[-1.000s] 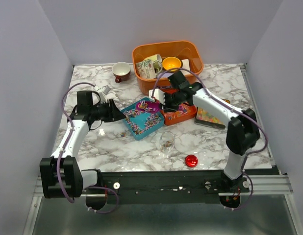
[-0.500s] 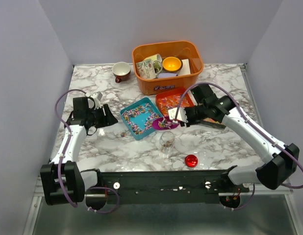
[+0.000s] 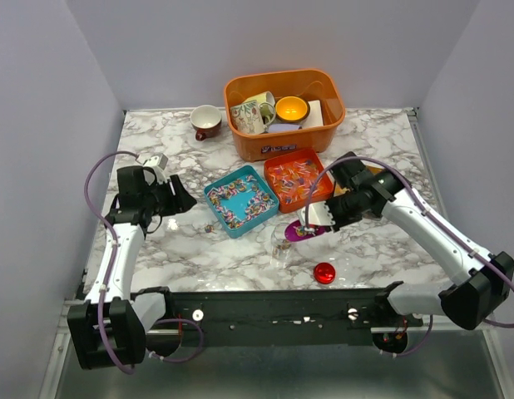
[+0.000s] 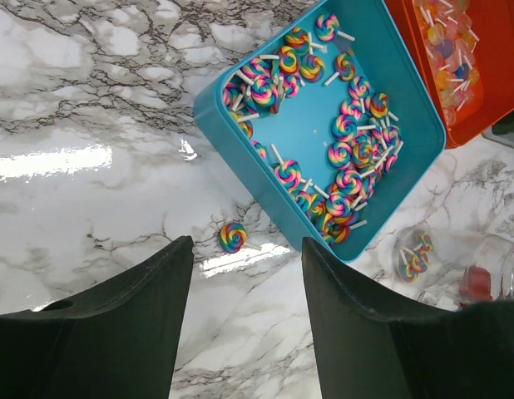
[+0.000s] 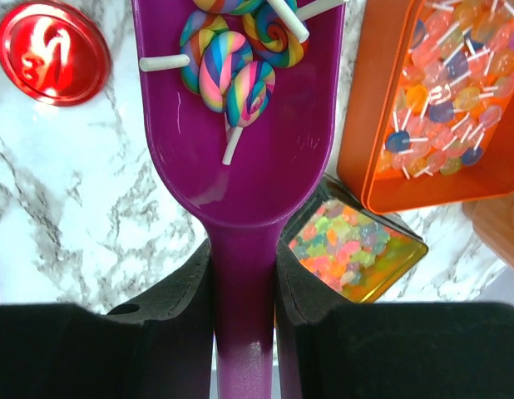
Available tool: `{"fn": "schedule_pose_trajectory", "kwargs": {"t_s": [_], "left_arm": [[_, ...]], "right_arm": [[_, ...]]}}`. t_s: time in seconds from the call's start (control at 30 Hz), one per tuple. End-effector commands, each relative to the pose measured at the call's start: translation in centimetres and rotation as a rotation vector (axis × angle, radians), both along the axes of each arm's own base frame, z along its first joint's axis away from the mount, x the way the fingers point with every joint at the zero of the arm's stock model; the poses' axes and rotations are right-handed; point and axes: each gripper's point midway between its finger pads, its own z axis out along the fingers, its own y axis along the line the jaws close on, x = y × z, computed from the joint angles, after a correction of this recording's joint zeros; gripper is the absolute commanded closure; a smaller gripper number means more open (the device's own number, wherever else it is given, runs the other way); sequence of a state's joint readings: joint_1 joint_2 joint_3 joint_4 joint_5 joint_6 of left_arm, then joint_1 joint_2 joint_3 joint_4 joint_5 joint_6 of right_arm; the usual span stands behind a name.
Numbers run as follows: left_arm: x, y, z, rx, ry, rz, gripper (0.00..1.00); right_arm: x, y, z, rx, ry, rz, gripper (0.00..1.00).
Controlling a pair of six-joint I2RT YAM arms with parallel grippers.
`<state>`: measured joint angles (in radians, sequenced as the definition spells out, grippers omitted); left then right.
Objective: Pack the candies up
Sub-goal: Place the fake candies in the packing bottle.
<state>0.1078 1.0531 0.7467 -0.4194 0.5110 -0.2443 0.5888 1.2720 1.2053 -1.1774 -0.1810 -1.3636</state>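
Top external view: the right claw has carried the purple scoop away from the blue tray, where it was digging a second ago, down to the lower middle of the frame; its bowl now lies just beside the glass jar, though I cannot tell whether it is over the mouth. In the right wrist view this claw is clamped narrow on the scoop's handle; a few swirl lollipops lie in the bowl at the top of the frame. The red lid sits on the table at upper left; the orange tray of bright translucent lollipops fills the upper right; below it the gold tin holds the jelly beads. So one scoopful is lifted, and the pour into the jar is, I judge, the step in hand. The left claw stands wide and empty, having drawn back a little to the left; beneath it a stray lollipop lies on the table just outside the blue tray, where most of the swirl lollipops are.
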Motion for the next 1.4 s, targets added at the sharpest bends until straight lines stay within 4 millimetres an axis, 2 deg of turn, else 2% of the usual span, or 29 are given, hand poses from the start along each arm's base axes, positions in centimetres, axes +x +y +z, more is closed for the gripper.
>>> {"fn": "schedule_pose_trajectory", "kwargs": {"t_s": [0.0,0.13,0.5,0.87,1.13,1.37], "left_arm": [[-0.4,0.3,0.7,-0.015,-0.031,0.029,0.36],[-0.9,0.1,0.9,-0.028,-0.037,0.033,0.36],[-0.7,0.0,1.5,-0.052,-0.072,0.041,0.36],[-1.0,-0.1,1.1,-0.056,-0.087,0.041,0.36],[-1.3,0.0,0.8,-0.058,-0.092,0.049,0.36],[-1.4,0.1,0.8,-0.063,-0.097,0.058,0.36]], "right_arm": [[1.6,-1.2,0.8,-0.097,-0.041,-0.012,0.99],[2.3,-1.5,0.9,-0.134,-0.046,-0.017,0.99],[4.0,-2.3,2.9,-0.229,-0.12,0.014,0.99],[4.3,-1.0,4.2,-0.25,-0.147,0.064,0.99],[3.8,-0.5,4.2,-0.29,-0.162,0.112,0.99],[4.3,-0.5,4.2,-0.345,-0.185,0.117,0.99]]}}
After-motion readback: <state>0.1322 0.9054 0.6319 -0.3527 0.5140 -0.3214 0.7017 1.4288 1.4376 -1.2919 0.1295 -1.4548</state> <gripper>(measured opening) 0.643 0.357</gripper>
